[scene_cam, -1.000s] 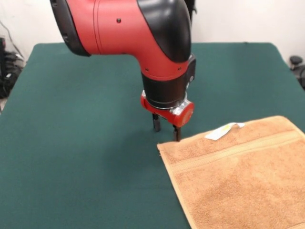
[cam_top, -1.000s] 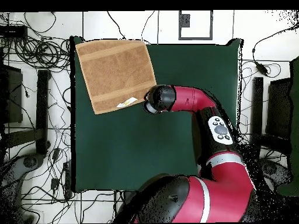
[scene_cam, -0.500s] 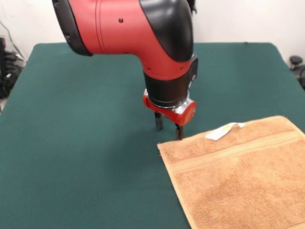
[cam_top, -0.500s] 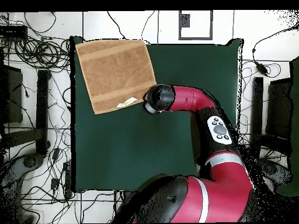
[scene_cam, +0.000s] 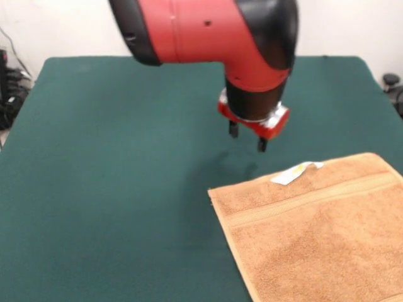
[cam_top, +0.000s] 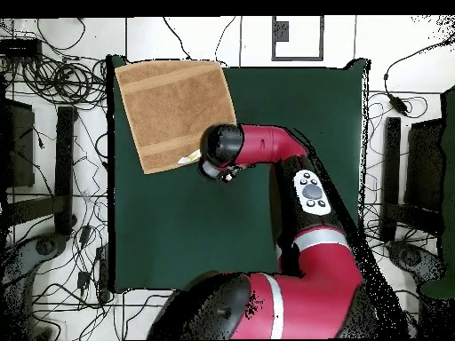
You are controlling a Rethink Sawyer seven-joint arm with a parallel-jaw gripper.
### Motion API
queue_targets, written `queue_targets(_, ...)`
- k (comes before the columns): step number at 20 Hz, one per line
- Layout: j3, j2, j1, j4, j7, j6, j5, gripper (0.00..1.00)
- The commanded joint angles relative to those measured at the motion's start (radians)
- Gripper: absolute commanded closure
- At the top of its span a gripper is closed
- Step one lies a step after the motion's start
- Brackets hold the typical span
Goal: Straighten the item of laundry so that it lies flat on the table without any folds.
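The item of laundry [scene_cam: 315, 233] is a tan-orange towel spread flat at the lower right of the front view, with a woven band and a small white label [scene_cam: 293, 173] at its far hem. From overhead the towel [cam_top: 178, 111] lies in the table's upper left corner. My gripper [scene_cam: 247, 139] hangs open above the dark green table [scene_cam: 113, 189], just beyond the towel's far hem near the label, touching nothing. Overhead, the arm's wrist [cam_top: 220, 146] covers the gripper beside the towel's lower right corner.
The towel runs out of the front view at the right and bottom edges. Cables [cam_top: 62, 80] and dark equipment lie on the floor around the table. Green cloth stretches to the left of the towel in the front view.
The gripper has risen off the table by the towel's far-left corner and moved right along the far hem toward the label. The towel has not moved.
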Motion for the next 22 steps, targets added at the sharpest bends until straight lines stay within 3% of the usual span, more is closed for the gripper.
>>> queue_targets(1,0.051,0.005,0.058,-0.024,-0.038,0.107,0.028,0.0)
queue_targets(7,0.043,0.048,0.076,-0.009,0.036,-0.024,0.038,0.0)
queue_targets(19,0.055,0.079,0.022,0.195,0.106,-0.389,0.051,0.0)
queue_targets(22,0.042,0.109,0.01,0.216,0.078,-0.463,0.021,0.0)
